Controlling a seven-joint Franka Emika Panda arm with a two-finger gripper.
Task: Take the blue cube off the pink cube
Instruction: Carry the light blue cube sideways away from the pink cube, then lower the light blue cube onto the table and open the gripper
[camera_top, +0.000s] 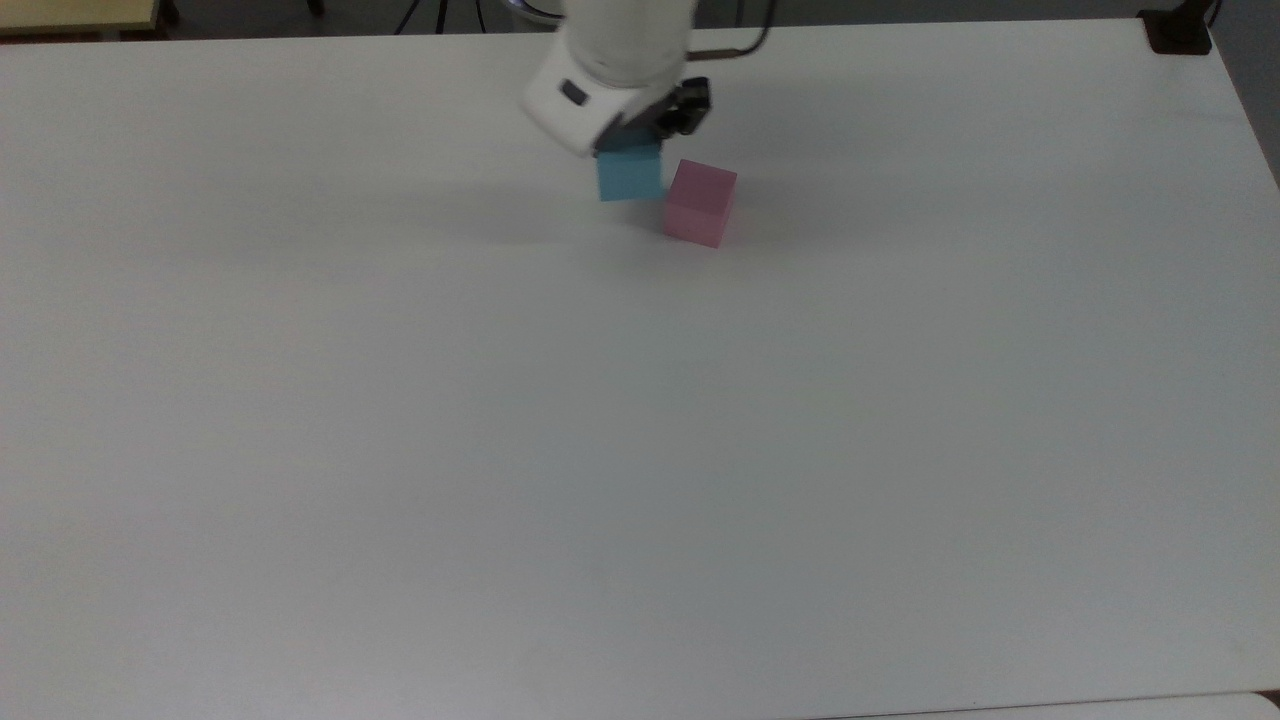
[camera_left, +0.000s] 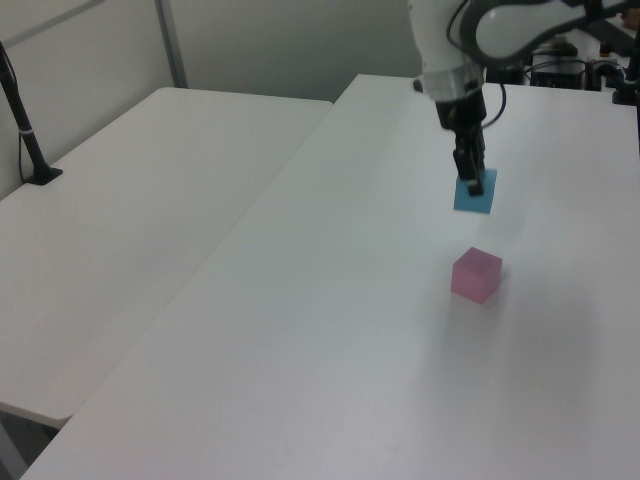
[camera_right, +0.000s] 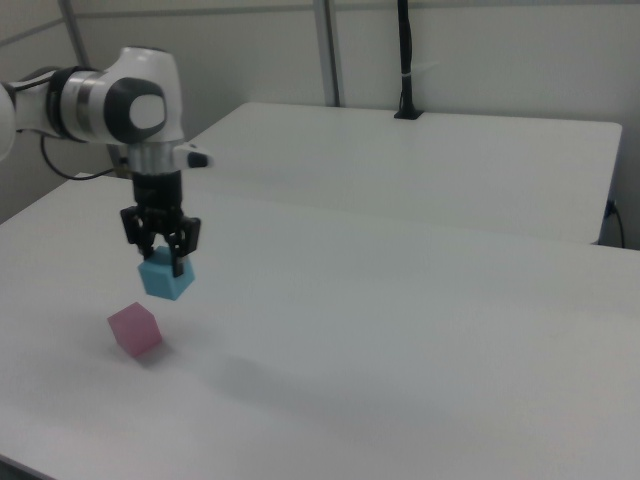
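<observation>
Top view: one small matte light blue cube (camera_top: 630, 176) hangs clamped in the Franka arm's two-finger gripper (camera_top: 632, 150), at about ten o'clock from one small matte pale pink cube (camera_top: 700, 203) resting on the wide white table (camera_top: 640, 450), whose surface from three round to nine o'clock lies open to its edges.

Left view: the blue cube (camera_left: 475, 191), pinched by the gripper (camera_left: 469, 178), floats at twelve o'clock above the pink cube (camera_left: 476, 275), well apart.

Right view: the gripper (camera_right: 163, 255) grips the blue cube (camera_right: 166, 276) at one o'clock from the pink cube (camera_right: 135, 329); a second white table (camera_right: 420, 160) adjoins behind.
</observation>
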